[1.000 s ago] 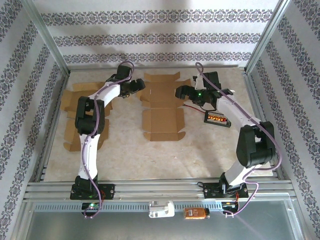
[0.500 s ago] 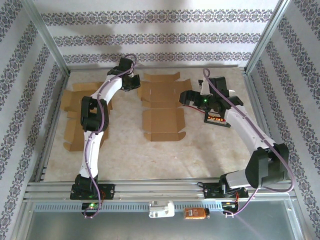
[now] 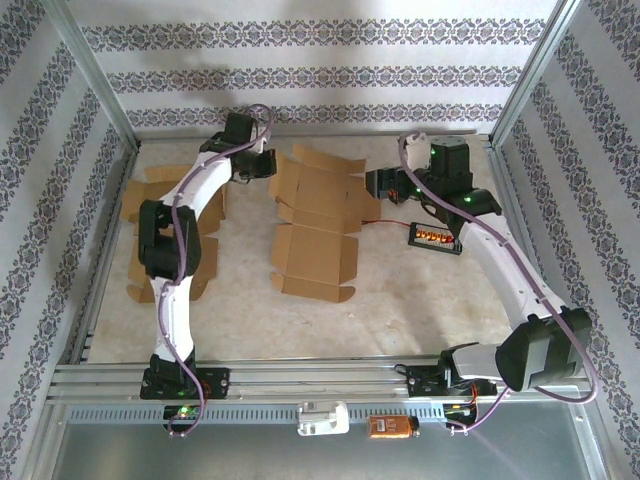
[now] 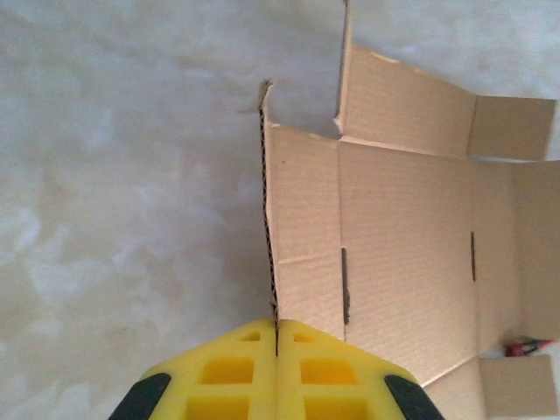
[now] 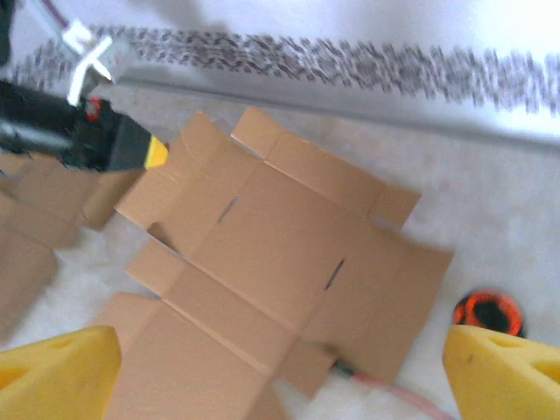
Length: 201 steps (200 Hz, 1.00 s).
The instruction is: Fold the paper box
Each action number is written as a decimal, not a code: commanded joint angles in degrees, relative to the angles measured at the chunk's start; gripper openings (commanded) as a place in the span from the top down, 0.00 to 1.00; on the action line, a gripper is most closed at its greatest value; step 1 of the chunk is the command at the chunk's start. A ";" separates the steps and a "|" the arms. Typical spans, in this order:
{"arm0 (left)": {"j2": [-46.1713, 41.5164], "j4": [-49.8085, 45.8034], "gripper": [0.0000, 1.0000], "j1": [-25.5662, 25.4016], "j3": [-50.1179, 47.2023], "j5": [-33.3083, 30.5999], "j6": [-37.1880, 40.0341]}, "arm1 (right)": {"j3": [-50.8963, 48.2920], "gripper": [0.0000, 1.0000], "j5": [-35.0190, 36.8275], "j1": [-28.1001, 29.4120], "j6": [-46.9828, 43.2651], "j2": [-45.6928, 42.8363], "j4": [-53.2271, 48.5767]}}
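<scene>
Barely begun: the box (image 3: 315, 220) lies mostly flat on the table. My left gripper (image 4: 276, 341) pinches its left flap upright. My right gripper (image 3: 372, 186) hangs spread beside its right edge.

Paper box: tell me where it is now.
In the top view the paper box lies unfolded mid-table, its left flap pinched by the left gripper, the open right gripper near its right edge.
</scene>
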 commanded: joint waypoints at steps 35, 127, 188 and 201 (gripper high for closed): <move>-16.41 32.97 1.00 -0.54 -24.44 8.98 12.09 | 15.03 0.19 -17.10 -1.07 -35.27 16.08 -0.56; -21.31 38.31 1.00 -1.09 -30.47 11.52 15.48 | 40.44 0.23 -23.02 -2.80 -47.08 43.50 -12.74; -20.06 37.13 1.00 -1.32 -30.24 9.76 15.45 | 48.75 0.63 -26.62 -2.71 -48.96 51.98 -17.83; -20.07 37.40 1.00 -1.32 -30.33 9.24 15.54 | 48.79 0.73 -27.26 -2.81 -49.35 52.22 -18.05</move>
